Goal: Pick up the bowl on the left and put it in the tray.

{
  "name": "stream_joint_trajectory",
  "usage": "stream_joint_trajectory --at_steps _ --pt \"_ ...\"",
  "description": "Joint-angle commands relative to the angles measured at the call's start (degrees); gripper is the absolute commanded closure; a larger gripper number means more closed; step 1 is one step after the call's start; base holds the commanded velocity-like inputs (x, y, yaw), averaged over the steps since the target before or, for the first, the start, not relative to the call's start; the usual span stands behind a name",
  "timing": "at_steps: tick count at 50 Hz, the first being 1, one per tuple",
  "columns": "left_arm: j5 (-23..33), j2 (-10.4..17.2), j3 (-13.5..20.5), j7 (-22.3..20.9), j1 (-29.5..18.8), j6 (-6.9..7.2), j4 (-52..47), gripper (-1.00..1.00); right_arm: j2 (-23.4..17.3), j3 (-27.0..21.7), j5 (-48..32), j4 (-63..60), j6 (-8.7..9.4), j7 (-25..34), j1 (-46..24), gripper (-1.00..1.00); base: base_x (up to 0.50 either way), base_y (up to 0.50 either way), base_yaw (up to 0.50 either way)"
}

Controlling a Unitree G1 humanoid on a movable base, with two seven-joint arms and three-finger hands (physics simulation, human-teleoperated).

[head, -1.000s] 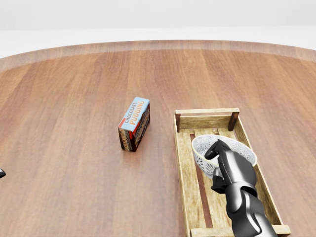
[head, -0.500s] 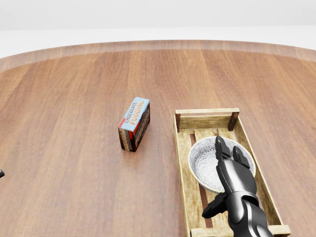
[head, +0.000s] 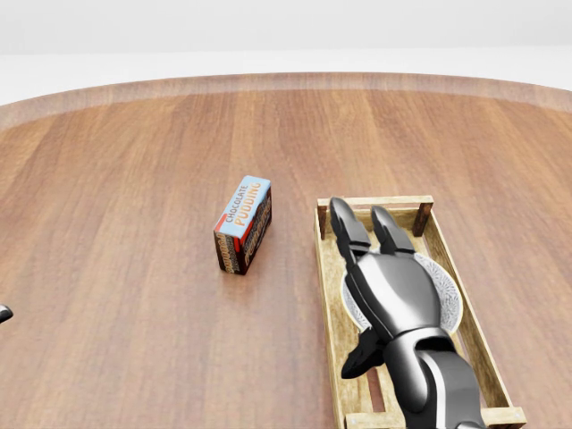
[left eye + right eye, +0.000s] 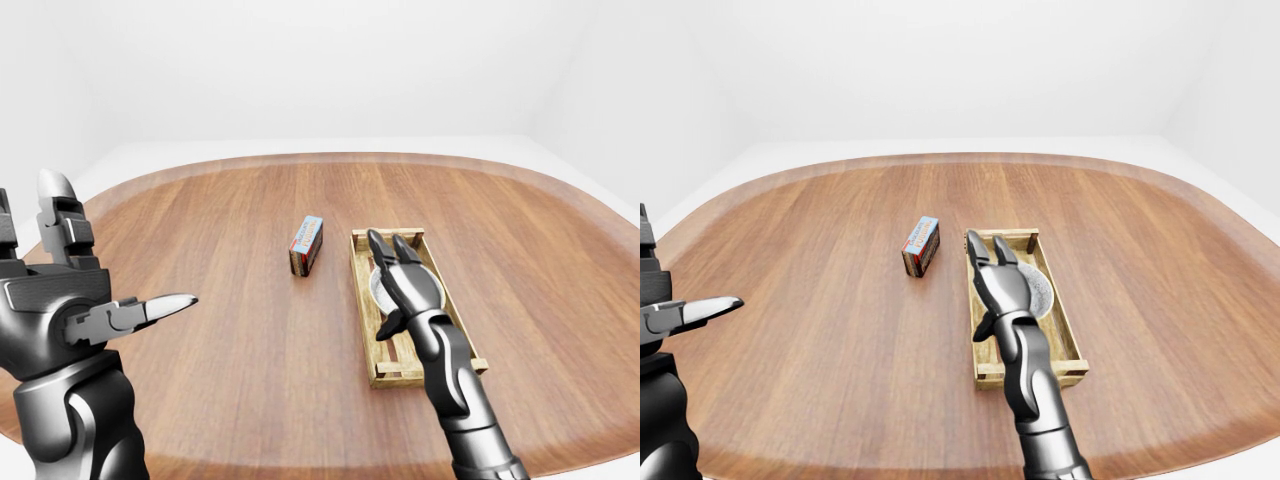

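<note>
- The bowl (image 4: 1042, 290) sits inside the wooden tray (image 3: 374, 204), toward the tray's upper half in the head view; the hand above it covers most of it, so only its patterned white rim shows on the right
- The right hand (image 3: 393, 290) hovers over the bowl with its palm down and released; its fingers (image 3: 347, 228) stretch straight toward the tray's top wall and close round nothing
- Whether the palm touches the bowl's rim cannot be told
- The left hand (image 4: 60, 300) is raised at the left edge of the left-eye view, well apart from the tray, spread and empty, with one finger (image 4: 165, 303) pointing right
- A chocolate pudding box (image 3: 243, 223) lies on the wooden table (image 3: 134, 179) just left of the tray, apart from it
</note>
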Motion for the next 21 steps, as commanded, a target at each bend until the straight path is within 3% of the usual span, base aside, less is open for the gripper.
stream_joint_trajectory --at_steps 1,13,21 --pt "-0.18 0.08 0.09 0.08 -0.07 0.0 0.02 -1.0 4.98 6.49 -15.75 -22.26 0.0 13.07 4.49 -1.0 0.0 0.0 0.0" --pt "-1.2 0.4 0.89 0.39 -0.1 0.0 -0.41 -1.0 12.37 11.66 -33.99 -38.74 0.0 28.82 2.03 -1.0 0.0 0.0 0.0" --pt "-1.71 0.43 1.3 0.47 0.04 0.0 -1.12 -1.0 18.5 17.66 -45.29 -47.0 0.0 28.82 0.4 -1.0 0.0 0.0 0.0"
